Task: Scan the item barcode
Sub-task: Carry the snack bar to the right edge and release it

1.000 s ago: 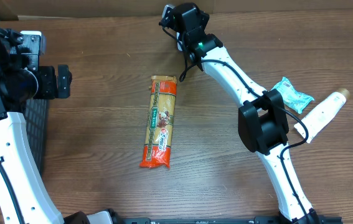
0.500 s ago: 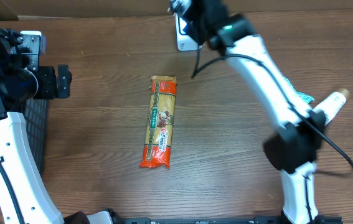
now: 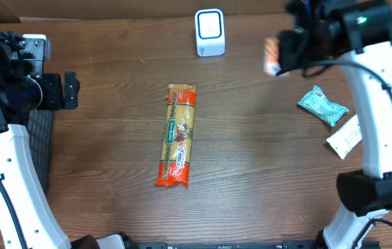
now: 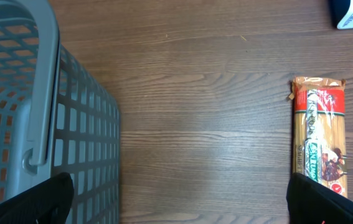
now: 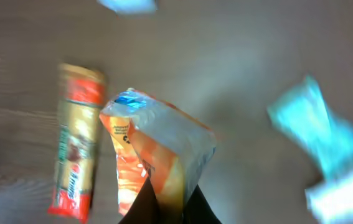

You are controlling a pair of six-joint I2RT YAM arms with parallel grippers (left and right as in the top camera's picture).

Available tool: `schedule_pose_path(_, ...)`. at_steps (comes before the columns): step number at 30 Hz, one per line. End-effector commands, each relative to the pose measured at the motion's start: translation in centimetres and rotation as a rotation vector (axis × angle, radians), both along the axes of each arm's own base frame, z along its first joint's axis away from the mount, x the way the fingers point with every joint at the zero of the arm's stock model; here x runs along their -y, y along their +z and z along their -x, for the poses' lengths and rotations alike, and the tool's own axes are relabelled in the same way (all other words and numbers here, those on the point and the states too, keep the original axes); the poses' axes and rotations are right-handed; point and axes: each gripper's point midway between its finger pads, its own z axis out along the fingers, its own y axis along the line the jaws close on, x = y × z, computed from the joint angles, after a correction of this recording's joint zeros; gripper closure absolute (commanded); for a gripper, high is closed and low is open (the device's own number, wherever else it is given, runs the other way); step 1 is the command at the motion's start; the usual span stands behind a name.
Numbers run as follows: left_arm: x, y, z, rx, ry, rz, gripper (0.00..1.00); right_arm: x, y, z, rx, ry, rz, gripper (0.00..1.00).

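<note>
Holding orange-and-white packet (image 5: 154, 155) — crinkled, blue print at top, blurred | right fingers (image 5: 144, 208) pinched shut on its lower end | left fingers (image 4: 48, 198) spread wide, empty, beside grey basket (image 4: 39, 93)

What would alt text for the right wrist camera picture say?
Blurred view: the right gripper is shut on an orange and clear plastic packet above a brown wooden table, with a long gold and red pasta packet at left and a teal pouch at right.

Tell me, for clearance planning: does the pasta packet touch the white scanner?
No, bare table lies between the pasta packet and the white scanner.
</note>
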Motion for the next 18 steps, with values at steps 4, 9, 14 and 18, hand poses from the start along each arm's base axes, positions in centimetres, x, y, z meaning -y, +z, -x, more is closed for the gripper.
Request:
schedule_pose_path(4,-0.3,-0.2,-0.1,-0.006,-0.003,-0.01,0.0,6.5,-9.8,2.0,-0.328,-0.289,0.059,0.96)
schedule_pose_path(9,-0.3,-0.2,-0.1,-0.006,-0.003,-0.01,0.0,9.9,-16.9,4.3,-0.469,-0.378,0.067,0.96)
schedule_pose_path(14,-0.3,-0.2,-0.1,-0.006,-0.003,-0.01,0.0,13.4,-21.2,6.7,-0.545,-0.487,0.086,0.96)
schedule_pose_path(18,-0.3,-0.2,-0.1,-0.006,-0.003,-0.01,0.0,14.7,-22.0,7.5,-0.569,-0.528,0.077,0.81)
